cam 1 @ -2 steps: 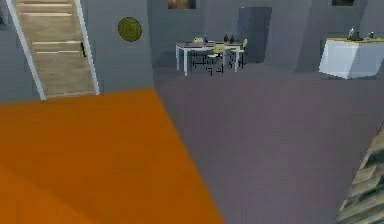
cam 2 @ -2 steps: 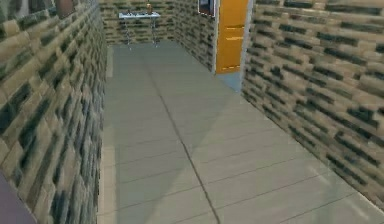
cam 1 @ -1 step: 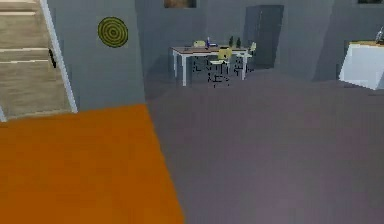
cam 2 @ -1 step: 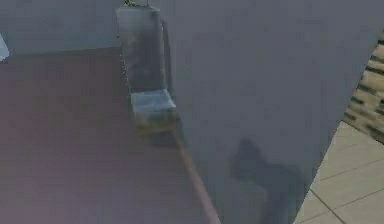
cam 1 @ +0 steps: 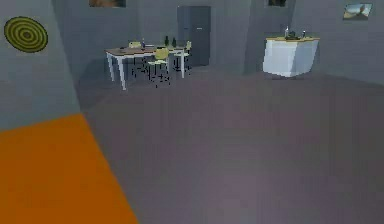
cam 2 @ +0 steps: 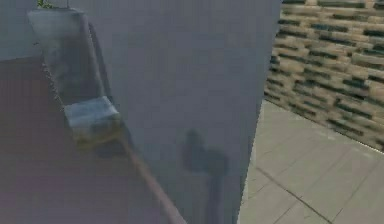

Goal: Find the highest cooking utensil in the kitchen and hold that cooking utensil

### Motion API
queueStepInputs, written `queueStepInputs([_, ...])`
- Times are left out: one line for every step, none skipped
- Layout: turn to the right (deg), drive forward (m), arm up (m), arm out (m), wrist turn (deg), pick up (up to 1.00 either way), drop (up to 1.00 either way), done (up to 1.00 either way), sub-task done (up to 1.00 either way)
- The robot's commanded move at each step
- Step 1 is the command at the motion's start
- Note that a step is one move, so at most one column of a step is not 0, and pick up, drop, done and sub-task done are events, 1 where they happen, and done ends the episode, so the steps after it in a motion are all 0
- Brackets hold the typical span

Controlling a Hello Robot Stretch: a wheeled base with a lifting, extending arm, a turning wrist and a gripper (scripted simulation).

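Fwd view: kitchen lies far across grey floor (cam 1: pixel 240 140). Long desk (cam 1: pixel 132 52) w/ chairs (cam 1: pixel 160 66) at back left, dark fridge (cam 1: pixel 194 35) just right of it. White desk (cam 1: pixel 290 58) at right carries small items (cam 1: pixel 291 34), too small to tell any cooking utensil. Arm side view: grey wall (cam 2: pixel 190 80) close, brick wall (cam 2: pixel 335 60) at right. Fingers' state: can't tell.

We can read no writing, number or sign, for the ringed disc (cam 1: pixel 25 35), the framed picture (cam 1: pixel 357 11) and the dark fridge (cam 1: pixel 194 35) bear none legible.
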Motion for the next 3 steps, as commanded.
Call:
queueStepInputs([0.0, 1.0, 0.0, 0.0, 0.0, 0.0, 0.0, 0.0, 0.0])
queueStepInputs([0.0, 1.0, 0.0, 0.0, 0.0, 0.0, 0.0, 0.0, 0.0])
queueStepInputs([3.0, 0.0, 0.0, 0.0, 0.0, 0.0, 0.0, 0.0, 0.0])
